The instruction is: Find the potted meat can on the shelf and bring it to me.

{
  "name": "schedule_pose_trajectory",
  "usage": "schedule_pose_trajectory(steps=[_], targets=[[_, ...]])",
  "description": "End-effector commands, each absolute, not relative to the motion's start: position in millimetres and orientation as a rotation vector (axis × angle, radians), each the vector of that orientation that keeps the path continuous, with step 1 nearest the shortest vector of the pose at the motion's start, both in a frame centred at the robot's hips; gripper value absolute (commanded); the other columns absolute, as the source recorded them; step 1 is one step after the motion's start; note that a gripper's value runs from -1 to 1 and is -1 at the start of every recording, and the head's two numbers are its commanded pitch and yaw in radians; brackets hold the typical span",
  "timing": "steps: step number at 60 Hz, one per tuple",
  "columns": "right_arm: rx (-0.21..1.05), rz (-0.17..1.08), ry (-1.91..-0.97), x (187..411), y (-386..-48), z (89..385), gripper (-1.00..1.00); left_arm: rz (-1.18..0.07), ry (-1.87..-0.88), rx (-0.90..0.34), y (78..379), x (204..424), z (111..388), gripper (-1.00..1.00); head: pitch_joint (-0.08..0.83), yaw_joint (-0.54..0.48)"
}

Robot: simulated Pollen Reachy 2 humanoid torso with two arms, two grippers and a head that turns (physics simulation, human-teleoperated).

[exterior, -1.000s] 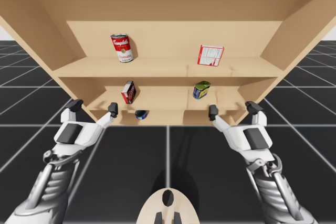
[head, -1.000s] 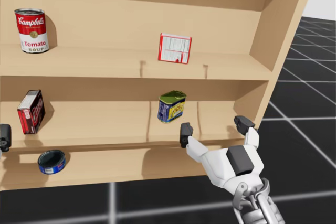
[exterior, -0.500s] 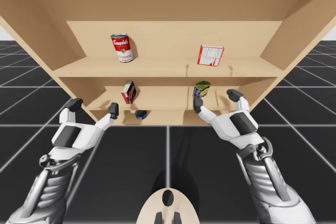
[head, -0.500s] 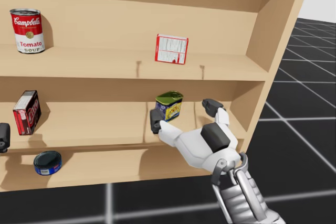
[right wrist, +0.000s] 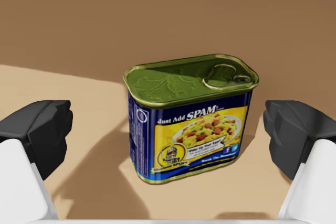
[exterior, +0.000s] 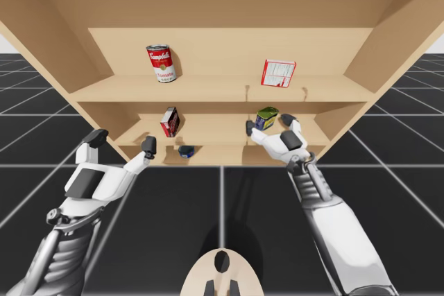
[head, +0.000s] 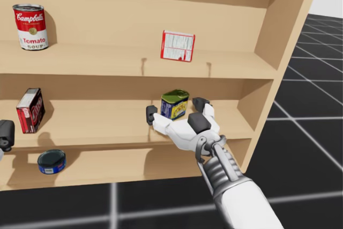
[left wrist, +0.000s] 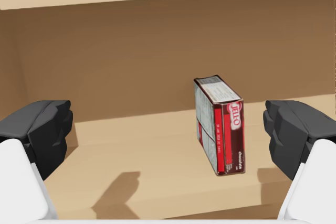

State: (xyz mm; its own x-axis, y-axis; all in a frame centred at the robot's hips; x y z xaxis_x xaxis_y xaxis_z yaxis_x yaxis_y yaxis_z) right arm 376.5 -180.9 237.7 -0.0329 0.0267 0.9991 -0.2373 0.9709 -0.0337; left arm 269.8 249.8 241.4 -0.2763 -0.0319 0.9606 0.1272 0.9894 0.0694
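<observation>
The shelf (head: pixel 107 63) looks like pale wood or board, matt and smooth, with no grain that I can make out. The potted meat can (right wrist: pixel 191 116) is metal. Its green-gold lid and pull tab have a dull sheen, and its blue and yellow printed wall is glossy.

My right gripper (right wrist: pixel 168 135) at the can and my left gripper (left wrist: pixel 168 135) have smooth white plastic shells and dark matt pads (right wrist: pixel 39 129). My right arm (head: pixel 225 175) is ribbed grey metal, then white plastic.

Left of the can, the red box (left wrist: pixel 220 124) looks like printed card, slightly glossy. Higher up to the left of the can, the round red and white can (head: pixel 29 27) has a grey metal top and a paper-like label. Below the potted meat can and to its left, the flat blue tin (head: pixel 52 161) is shiny.
</observation>
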Motion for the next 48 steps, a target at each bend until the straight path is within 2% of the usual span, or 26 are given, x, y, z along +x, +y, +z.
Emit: schedule_pose_trajectory(steps=[1, 15, 22, 23, 25, 26, 36, 48], targets=[[0.150, 0.201, -1.561, 400.3, -177.7, 222.3, -1.00, -0.157, -1.849, -0.072, 249.5, 268.8, 241.7, -1.00, 0.385, -0.23], [0.136, 0.209, -1.549, 419.7, -174.4, 211.9, -1.00, -0.157, -1.854, -0.073, 248.3, 267.1, 242.2, -1.00, 0.389, -0.22], [0.068, 0.213, -1.574, 423.7, -175.0, 210.6, -1.00, -0.158, -1.855, -0.070, 248.0, 266.5, 242.5, -1.00, 0.391, -0.22], [0.056, 0.196, -1.582, 423.3, -175.3, 210.2, -0.21, -0.158, -1.856, -0.069, 248.1, 266.3, 242.6, -1.00, 0.391, -0.22], [0.064, 0.203, -1.579, 423.2, -175.8, 210.5, 0.73, -0.158, -1.856, -0.067, 248.0, 266.2, 242.7, -1.00, 0.392, -0.22], [0.059, 0.199, -1.582, 422.4, -176.9, 211.2, 1.00, -0.158, -1.858, -0.061, 247.8, 265.9, 242.6, -1.00, 0.392, -0.22], [0.064, 0.196, -1.585, 412.0, -178.8, 217.9, 1.00, -0.159, -1.862, -0.059, 247.5, 265.2, 243.0, -1.00, 0.392, -0.21], [0.056, 0.210, -1.662, 390.3, -177.7, 242.9, 1.00, -0.155, -1.864, -0.059, 247.2, 264.1, 243.4, -1.00, 0.390, -0.22]])
